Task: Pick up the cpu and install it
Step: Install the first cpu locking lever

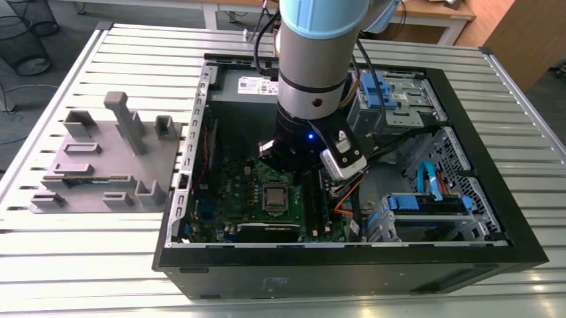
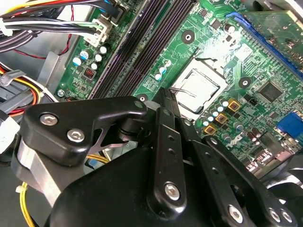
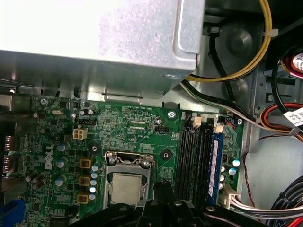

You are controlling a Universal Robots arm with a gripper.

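Observation:
The cpu point(image 3: 125, 188) lies flat in the silver-framed socket point(image 3: 110, 158) on the green motherboard point(image 3: 137, 127), silvery top up; it also shows in the second wrist view point(image 2: 199, 87) and the exterior view point(image 1: 275, 197). My gripper point(image 3: 164, 184) hangs low over the board just beside the socket, on the side toward the black memory slots point(image 3: 191, 161). Its two narrow black fingers point(image 2: 163, 101) are pressed together with nothing between them. The tips stand apart from the cpu, not touching it.
The open computer case point(image 1: 495, 258) sits on a slatted metal table. A metal power supply box point(image 3: 94, 38) and bundled cables point(image 3: 284, 118) crowd the board. A blue memory stick point(image 3: 217, 165) stands in one slot. A grey parts fixture point(image 1: 106, 162) lies at the exterior view's left.

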